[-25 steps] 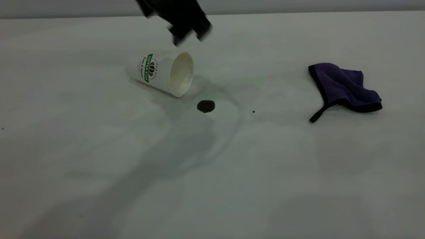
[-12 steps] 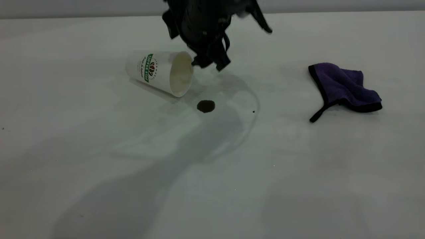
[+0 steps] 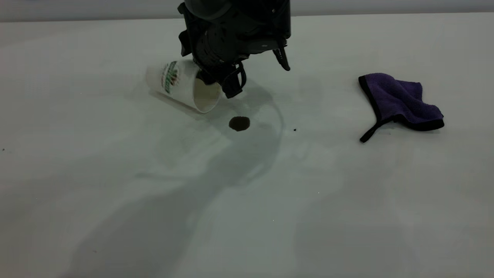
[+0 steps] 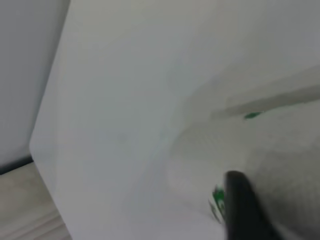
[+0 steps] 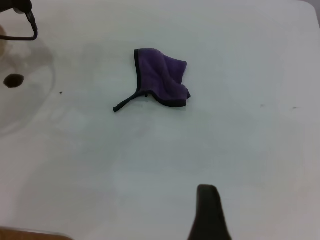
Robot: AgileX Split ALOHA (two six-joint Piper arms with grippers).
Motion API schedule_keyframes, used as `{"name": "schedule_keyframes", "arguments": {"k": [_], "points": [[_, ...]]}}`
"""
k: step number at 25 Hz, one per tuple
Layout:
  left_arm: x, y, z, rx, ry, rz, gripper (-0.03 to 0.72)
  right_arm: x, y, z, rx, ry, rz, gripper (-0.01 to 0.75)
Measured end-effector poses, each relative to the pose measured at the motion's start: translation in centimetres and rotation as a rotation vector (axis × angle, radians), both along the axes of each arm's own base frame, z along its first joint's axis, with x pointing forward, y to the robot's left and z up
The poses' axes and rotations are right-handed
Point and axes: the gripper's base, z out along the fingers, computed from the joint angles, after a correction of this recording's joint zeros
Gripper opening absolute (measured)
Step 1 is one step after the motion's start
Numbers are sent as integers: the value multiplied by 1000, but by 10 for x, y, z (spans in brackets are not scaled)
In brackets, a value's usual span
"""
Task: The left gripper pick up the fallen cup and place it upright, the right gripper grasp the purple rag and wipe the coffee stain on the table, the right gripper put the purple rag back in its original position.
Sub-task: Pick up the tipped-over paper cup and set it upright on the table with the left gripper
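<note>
Cup (image 3: 181,85) rim between left gripper (image 3: 220,81) jaws.

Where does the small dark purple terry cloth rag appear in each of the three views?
Exterior view: the small dark purple terry cloth rag lies flat at the right side of the white table.
Left wrist view: not in it.
Right wrist view: the rag lies just above the picture's centre.
Shared landmark: the round dark brown coffee stain, at the far left edge in the right wrist view.
</note>
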Motion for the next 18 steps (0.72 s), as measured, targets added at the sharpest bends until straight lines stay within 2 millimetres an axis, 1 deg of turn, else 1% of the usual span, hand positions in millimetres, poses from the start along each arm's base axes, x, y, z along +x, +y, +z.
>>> {"name": "schedule_keyframes", "arguments": {"k": [2,3,5,7,9,11,12,13,15,16,18], "points": [[2,2,2,7,-2,4,170,0,0,0,0,0,0,588],[3,4,4,22,1,-1,98,0,0,0,0,0,0,588],[6,5,20,30,10,-4,38,0,0,0,0,0,0,588],[11,4,43,-28,33,16,19,0,0,0,0,0,0,588],[18,5,77,-113,62,31,18,0,0,0,0,0,0,588],[28,12,114,-244,97,58,15,0,0,0,0,0,0,588],[33,18,134,-305,109,62,15,0,0,0,0,0,0,588],[37,24,149,-375,132,64,15,0,0,0,0,0,0,588],[48,44,172,-506,164,92,15,0,0,0,0,0,0,588],[52,54,178,-575,182,115,15,0,0,0,0,0,0,588],[61,74,180,-699,222,158,15,0,0,0,0,0,0,588]]}}
